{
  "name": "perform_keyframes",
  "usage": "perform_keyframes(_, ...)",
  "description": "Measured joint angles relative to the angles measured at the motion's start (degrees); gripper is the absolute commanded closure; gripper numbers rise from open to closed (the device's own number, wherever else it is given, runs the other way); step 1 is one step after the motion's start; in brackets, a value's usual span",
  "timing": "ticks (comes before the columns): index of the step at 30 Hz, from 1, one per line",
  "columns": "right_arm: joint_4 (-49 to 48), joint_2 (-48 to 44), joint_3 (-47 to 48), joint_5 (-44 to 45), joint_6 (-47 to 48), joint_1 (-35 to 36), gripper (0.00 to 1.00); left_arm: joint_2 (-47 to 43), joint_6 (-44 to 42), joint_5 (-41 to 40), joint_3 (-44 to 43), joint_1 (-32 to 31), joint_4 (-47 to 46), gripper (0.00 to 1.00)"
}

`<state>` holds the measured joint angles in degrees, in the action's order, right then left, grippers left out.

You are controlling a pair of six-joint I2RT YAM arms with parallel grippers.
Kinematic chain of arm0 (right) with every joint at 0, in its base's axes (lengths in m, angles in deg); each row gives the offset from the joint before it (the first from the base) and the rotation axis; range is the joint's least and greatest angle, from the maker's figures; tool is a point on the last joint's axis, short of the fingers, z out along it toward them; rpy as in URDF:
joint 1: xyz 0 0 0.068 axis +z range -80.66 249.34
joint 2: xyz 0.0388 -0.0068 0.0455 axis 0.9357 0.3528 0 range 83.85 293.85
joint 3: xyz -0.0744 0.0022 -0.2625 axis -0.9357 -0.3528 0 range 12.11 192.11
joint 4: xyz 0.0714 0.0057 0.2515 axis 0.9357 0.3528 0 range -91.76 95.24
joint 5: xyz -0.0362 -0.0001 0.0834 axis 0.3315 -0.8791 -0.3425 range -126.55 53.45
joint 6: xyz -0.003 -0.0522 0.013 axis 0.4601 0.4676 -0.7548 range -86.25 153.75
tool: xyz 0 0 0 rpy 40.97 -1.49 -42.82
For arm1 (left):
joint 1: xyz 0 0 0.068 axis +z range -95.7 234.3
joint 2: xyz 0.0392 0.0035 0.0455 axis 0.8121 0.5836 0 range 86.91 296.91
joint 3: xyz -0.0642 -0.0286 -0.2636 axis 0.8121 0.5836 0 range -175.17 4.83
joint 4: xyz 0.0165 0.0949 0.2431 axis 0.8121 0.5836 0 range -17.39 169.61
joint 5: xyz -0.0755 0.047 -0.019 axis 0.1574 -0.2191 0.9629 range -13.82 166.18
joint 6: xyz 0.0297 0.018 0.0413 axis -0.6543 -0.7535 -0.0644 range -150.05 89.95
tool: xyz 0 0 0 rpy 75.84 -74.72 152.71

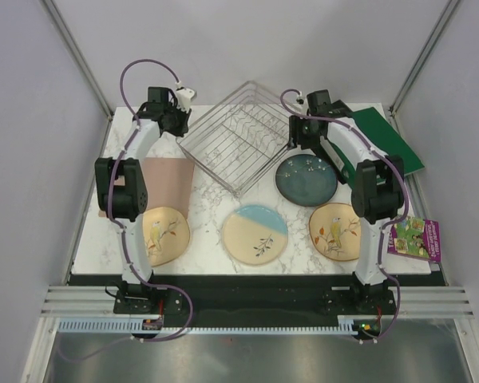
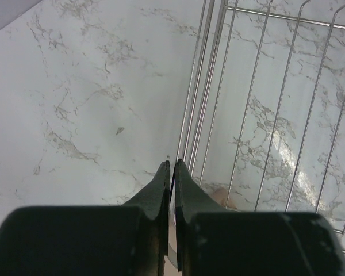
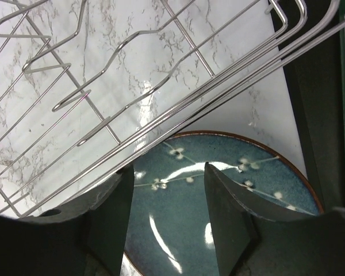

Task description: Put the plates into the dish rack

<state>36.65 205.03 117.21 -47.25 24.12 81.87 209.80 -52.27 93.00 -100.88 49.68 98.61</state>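
Note:
The silver wire dish rack [image 1: 238,137] stands empty at the back centre. The dark slate-blue plate [image 1: 306,180] lies flat to its right. The cream plate with a light-blue segment [image 1: 255,234] lies front centre. Two bird plates lie flat at front left [image 1: 164,235] and front right [image 1: 335,230]. My left gripper [image 1: 178,121] is shut on the wire of the rack's left rim [image 2: 198,86]. My right gripper [image 1: 302,142] is open [image 3: 168,169] over the dark plate [image 3: 167,230], beside the rack's right rim [image 3: 218,99].
A pink mat [image 1: 166,179] lies left of the rack, partly under the left arm. A green binder [image 1: 391,140] lies at the back right. A purple booklet [image 1: 415,238] lies at the front right edge. Grey walls enclose the marble table [image 1: 215,203].

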Motion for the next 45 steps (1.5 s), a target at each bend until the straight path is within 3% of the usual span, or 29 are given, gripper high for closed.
perform_keyframes(20, 1.2, 11.1, 15.2, 1.3, 1.9, -0.2, 0.37, -8.7, 2.0, -0.2, 11.4, 0.5, 0.7, 0.98)
perform_keyframes(33, 0.5, 20.6, 27.9, 7.3, 2.8, -1.7, 0.31, -8.9, 3.0, -0.7, 11.1, -0.8, 2.5, 0.98)
perform_keyframes(45, -7.3, 26.9, 35.1, 11.1, 1.3, -2.6, 0.27, -10.3, 5.4, -0.3, 11.7, -4.4, 6.5, 0.98)
